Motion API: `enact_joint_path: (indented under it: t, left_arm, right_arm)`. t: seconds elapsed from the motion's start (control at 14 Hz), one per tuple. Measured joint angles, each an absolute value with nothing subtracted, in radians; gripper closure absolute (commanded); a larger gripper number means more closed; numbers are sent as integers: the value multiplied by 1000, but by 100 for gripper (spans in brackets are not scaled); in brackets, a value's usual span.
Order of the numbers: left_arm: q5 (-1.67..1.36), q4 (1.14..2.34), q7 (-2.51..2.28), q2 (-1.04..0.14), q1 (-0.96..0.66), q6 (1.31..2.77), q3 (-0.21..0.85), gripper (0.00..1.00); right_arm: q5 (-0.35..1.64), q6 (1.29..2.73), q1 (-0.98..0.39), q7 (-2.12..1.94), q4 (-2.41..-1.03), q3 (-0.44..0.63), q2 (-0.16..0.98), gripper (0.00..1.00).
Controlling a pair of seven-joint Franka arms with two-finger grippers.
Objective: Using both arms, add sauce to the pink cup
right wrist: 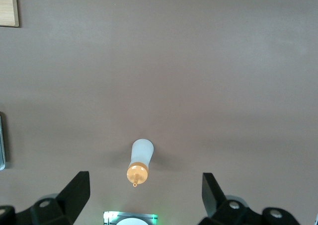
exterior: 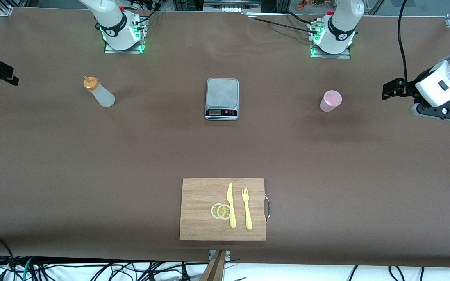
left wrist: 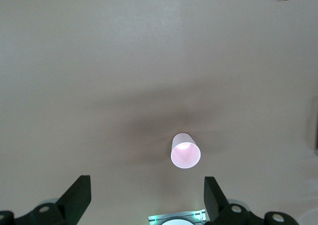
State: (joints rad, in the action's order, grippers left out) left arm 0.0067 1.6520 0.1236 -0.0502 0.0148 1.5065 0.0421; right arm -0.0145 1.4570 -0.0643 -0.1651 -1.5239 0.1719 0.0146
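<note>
Nearest the front camera: wooden cutting board (exterior: 222, 208) close to the front edge of the counter (exterior: 53, 164), midway along, carrying two lemon slices (exterior: 221, 211), a yellow knife (exterior: 231, 205) and a yellow fork (exterior: 247, 208). Probably just clutter, nothing to do with the pour.

Steel scale (exterior: 222, 98) parked mid-counter, closer to the edge with the arm bases. Likely the spot for the cup, so the amount of sauce gets weighed, but only guessing.

Squeeze bottle (exterior: 99, 92) with the sauce standing upright toward the right arm's end of the counter, orange nozzle cap on top, untouched. Pink cup (exterior: 331, 100) standing upright and looking empty toward the left arm's end, also untouched. One item per arm, so the split makes sense: each thing sits within easy reach of its own arm.

Right gripper (right wrist: 144, 197) hanging high over the counter above the bottle, fingers (right wrist: 74, 192) spread wide, holding nothing. Left gripper (left wrist: 146, 197) hanging high at the left arm's end of the counter, looking down at the cup, fingers (left wrist: 77, 195) spread wide too, holding nothing.

No grasp yet, so the task looks barely begun.
</note>
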Motion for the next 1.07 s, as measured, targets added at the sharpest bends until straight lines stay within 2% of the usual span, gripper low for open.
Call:
enact_joint_path:
  t: [0.64,0.86,1.07]
  left_arm:
    - [7,1721,124,-44,18,1414,42,0]
    - [7,1837,129,-21,22,1454,42,0]
    - [7,2037,135,6,22,1615,42,0]
  right_arm:
    - [-15,1456,-64,-165,-1524,173,15,0]
    - [-15,1456,-64,-165,-1524,174,15,0]
    - [-15,1456,-64,-165,-1524,174,15,0]
